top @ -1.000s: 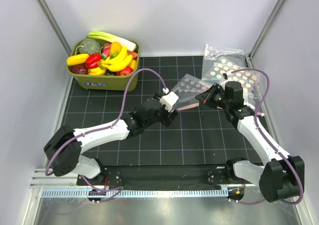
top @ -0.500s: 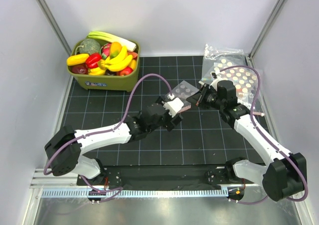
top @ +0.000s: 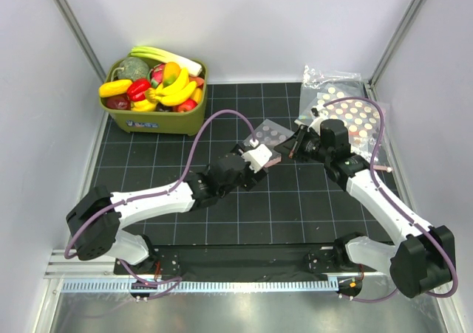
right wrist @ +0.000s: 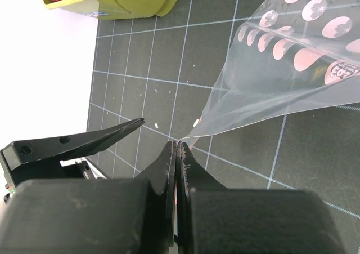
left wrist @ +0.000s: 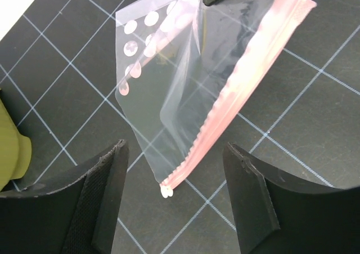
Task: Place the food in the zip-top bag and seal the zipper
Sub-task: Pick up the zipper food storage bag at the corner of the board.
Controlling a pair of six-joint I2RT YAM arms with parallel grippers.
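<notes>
The zip-top bag [left wrist: 185,79] is clear with a pinkish-red zipper [left wrist: 242,85] along one edge and pale dots at its far end. My right gripper [right wrist: 177,147] is shut on one corner of the bag [right wrist: 292,79] and holds it partly off the mat [top: 270,135]. My left gripper [left wrist: 175,148] is open, and the zipper's free end hangs between its fingers without touching them. In the top view the left gripper [top: 260,167] and right gripper [top: 294,147] are close together. The food, including a banana bunch [top: 177,91], lies in the green basket [top: 159,120].
A pile of larger clear dotted bags [top: 344,108] lies at the back right beside my right arm. The green basket stands at the back left and also shows in the right wrist view [right wrist: 135,0]. White walls enclose the black gridded mat.
My right gripper has pulled the bag to the left. My left gripper has stayed nearly in place.
</notes>
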